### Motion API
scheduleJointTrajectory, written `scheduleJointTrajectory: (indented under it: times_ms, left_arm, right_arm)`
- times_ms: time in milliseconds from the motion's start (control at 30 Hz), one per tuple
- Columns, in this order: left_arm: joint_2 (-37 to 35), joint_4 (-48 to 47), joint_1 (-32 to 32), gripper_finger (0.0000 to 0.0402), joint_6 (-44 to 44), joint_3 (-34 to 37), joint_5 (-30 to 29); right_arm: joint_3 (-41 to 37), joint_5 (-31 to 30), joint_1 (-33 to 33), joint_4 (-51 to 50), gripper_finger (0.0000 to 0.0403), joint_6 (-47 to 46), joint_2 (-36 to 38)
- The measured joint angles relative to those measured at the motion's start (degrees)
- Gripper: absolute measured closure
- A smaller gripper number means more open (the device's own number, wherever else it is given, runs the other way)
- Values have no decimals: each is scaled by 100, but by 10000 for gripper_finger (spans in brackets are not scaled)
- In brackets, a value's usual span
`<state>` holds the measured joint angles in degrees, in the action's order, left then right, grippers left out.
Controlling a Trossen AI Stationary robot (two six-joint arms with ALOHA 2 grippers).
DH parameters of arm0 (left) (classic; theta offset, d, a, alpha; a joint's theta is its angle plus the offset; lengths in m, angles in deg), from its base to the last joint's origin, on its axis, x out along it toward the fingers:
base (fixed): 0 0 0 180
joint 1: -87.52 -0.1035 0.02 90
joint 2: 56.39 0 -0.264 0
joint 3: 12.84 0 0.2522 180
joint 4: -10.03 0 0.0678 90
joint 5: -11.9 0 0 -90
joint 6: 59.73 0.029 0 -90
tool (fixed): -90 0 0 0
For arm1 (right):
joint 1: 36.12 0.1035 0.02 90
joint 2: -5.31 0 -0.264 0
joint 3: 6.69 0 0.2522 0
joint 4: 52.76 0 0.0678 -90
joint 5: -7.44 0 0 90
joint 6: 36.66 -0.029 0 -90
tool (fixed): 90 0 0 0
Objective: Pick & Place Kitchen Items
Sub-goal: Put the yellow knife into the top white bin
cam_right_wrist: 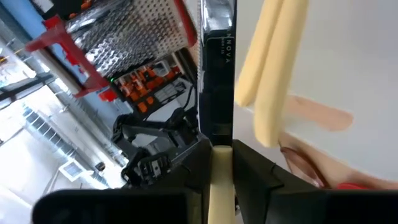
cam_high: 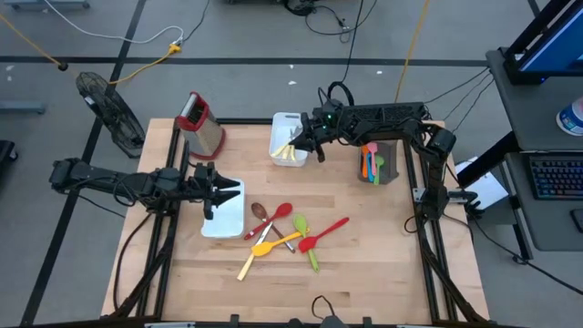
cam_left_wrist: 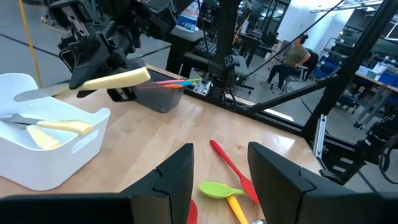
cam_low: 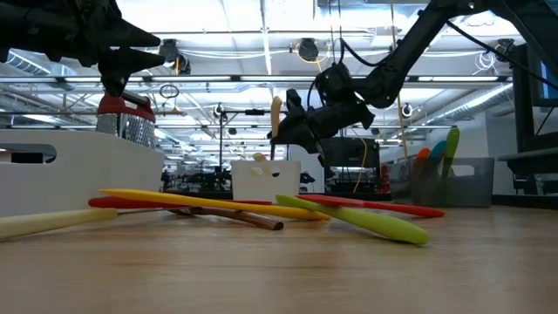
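Observation:
My right gripper (cam_high: 307, 138) hangs over the white bin (cam_high: 282, 121) at the table's far middle, shut on a utensil (cam_left_wrist: 118, 79) with a cream handle and a steel blade (cam_left_wrist: 37, 93). Two more cream-handled utensils (cam_left_wrist: 59, 126) lie in the bin. My left gripper (cam_left_wrist: 221, 180) is open, level above another white bin (cam_high: 223, 221) at the left, with nothing between its fingers. Red, green, yellow and brown spoons and spatulas (cam_high: 290, 235) lie loose on the table's near middle. My right gripper pinches the cream handle (cam_right_wrist: 219, 163) between its two fingers, close to where the steel blade (cam_right_wrist: 217, 68) begins. The utensil is lifted clear above the bin. It lies nearly level, the blade toward the far side and the handle's free end (cam_left_wrist: 142, 75) a little higher.
A steel box grater with a red top (cam_high: 202, 123) stands at the far left. A grey holder (cam_high: 377, 166) with coloured utensils stands to the right of the bin. A person (cam_left_wrist: 292, 57) sits in the room beyond the table.

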<state>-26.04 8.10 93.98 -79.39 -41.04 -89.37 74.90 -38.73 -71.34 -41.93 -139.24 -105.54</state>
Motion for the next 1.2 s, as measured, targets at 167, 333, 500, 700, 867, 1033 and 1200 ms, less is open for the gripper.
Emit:
scheduleJointTrajectory:
  times_ms: [167, 333, 500, 700, 867, 1033, 1200]
  left_arm:
    - [2, 2, 0, 247, -11, 0, 0]
    - [2, 1, 0, 247, -4, 0, -27]
    - [0, 2, 0, 247, 19, 0, -83]
    - [2, -1, -2, 247, 46, 0, -85]
    - [0, 0, 0, 247, 46, 0, -85]
    - [0, 0, -2, 247, 43, 0, -85]
    - [0, 0, -2, 247, 40, 0, -85]
  right_arm:
    - [0, -52, 0, -1, 360, 0, 0]
    - [0, -52, 0, 0, 360, 0, 0]
    - [-1, -52, 0, -2, 359, 0, 0]
    - [0, -30, 0, -3, 353, 109, 0]
    - [0, -28, 0, -11, 335, 119, 0]
    - [-2, -28, 0, -141, 325, 129, 0]
    - [0, -28, 0, -133, 323, 116, 0]
